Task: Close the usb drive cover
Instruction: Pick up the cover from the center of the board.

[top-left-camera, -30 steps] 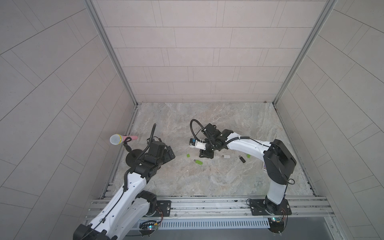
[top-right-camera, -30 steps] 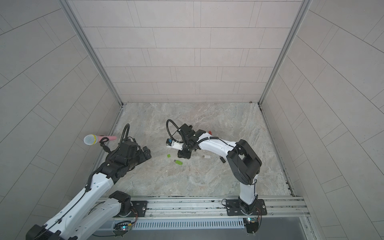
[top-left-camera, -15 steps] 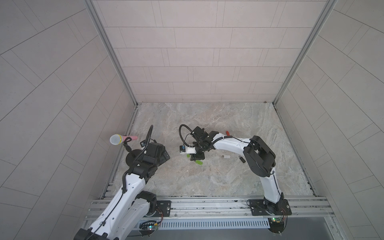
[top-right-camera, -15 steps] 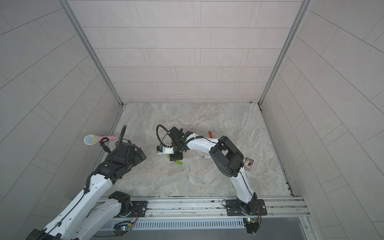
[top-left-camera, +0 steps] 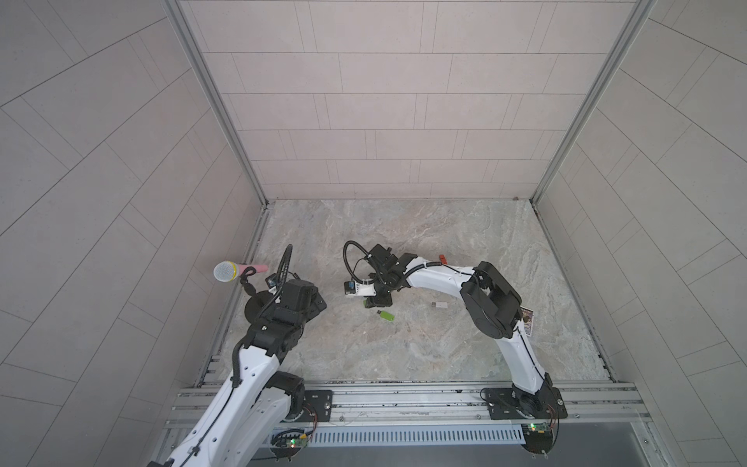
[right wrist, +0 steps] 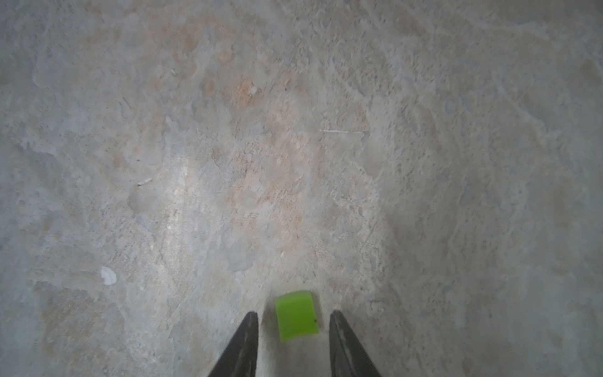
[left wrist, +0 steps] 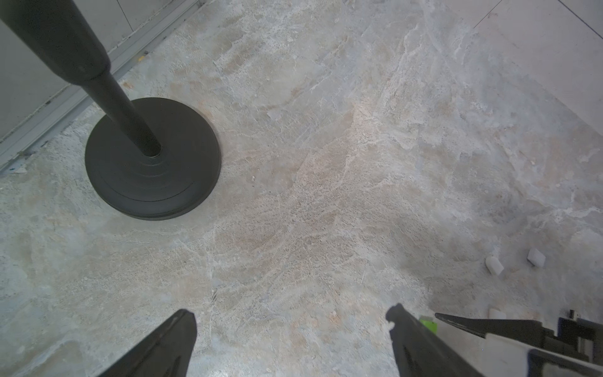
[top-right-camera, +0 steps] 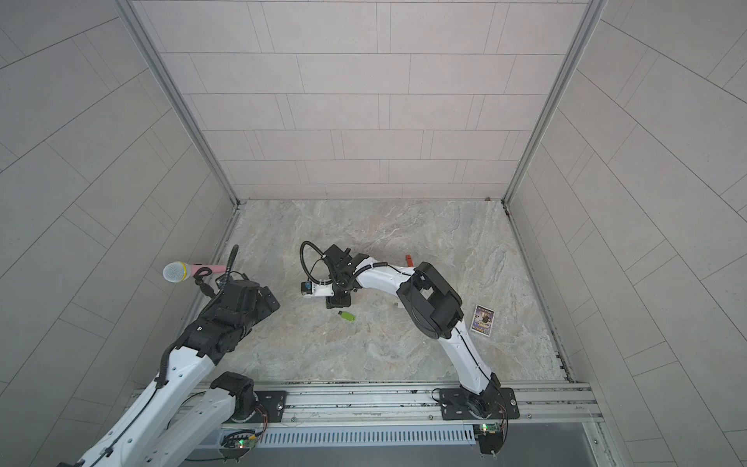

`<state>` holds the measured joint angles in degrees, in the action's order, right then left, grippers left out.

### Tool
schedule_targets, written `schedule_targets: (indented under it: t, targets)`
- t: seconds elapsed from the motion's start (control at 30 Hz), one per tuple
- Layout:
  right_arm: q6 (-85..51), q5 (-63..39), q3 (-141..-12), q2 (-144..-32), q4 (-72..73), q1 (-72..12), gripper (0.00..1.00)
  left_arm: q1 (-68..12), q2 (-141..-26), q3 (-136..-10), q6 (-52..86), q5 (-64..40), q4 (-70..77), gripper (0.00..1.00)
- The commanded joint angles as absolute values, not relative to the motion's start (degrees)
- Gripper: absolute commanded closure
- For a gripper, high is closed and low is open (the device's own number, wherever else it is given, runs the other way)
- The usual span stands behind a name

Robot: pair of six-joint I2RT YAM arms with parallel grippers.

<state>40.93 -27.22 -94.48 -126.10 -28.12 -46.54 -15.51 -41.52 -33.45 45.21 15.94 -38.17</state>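
Right tool [right wrist: 294, 317] low over the desk [right wrist: 293, 147], jaws partly open, one fingertip [right wrist: 250, 326] on each side of a small green USB cover [right wrist: 296, 315]. Clear gaps on both sides, so nothing gripped. Cover lying loose on the marble.

In both top views, same tool [top-left-camera: 378, 300] [top-right-camera: 338, 301] pointing down near the middle of the desk, white forearm reaching in from the right. Just beside it, toward the front rail, a green USB drive [top-left-camera: 387, 316] [top-right-camera: 347, 316] lying flat, dark end toward the tool. Drive and cover near each other but apart, cover not fitted.

Farther right on the desk, a silver USB drive [top-left-camera: 439, 305]. Beyond that, a small printed card [top-right-camera: 483, 319]. Toward the back wall, a red piece [top-left-camera: 442, 257], too small to name, perhaps another cap.

Left tool [left wrist: 292, 311] wide open, holding nothing, hovering over bare marble near the left wall. Ahead of it in the left wrist view, a round black stand base [left wrist: 153, 160]. Above that, in the top views, a microphone [top-left-camera: 226, 271] with grey head and pink handle. Two small white bits [left wrist: 494, 265] on the desk, well apart from the stand.
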Motion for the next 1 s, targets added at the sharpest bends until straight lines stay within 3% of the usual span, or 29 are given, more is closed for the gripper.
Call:
schedule_targets:
  t: [0.0, 0.43, 0.97]
  targets:
    - [42.9, -28.9, -96.4, -128.3, -33.0, -46.6, 0.64, -15.3, -41.0, -33.9, 46.1, 17.5, -39.3, 0.0]
    - [41.5, -23.4, -96.0, -129.0, -37.5, -46.6, 0.8, -15.3, -41.0, -33.5, 45.8, 16.3, -38.6, 0.0]
    - [38.5, -17.0, -78.6, -115.7, -31.6, -46.6, 0.82, -15.3, -40.0, -32.0, 44.5, 11.3, -36.4, 0.0]
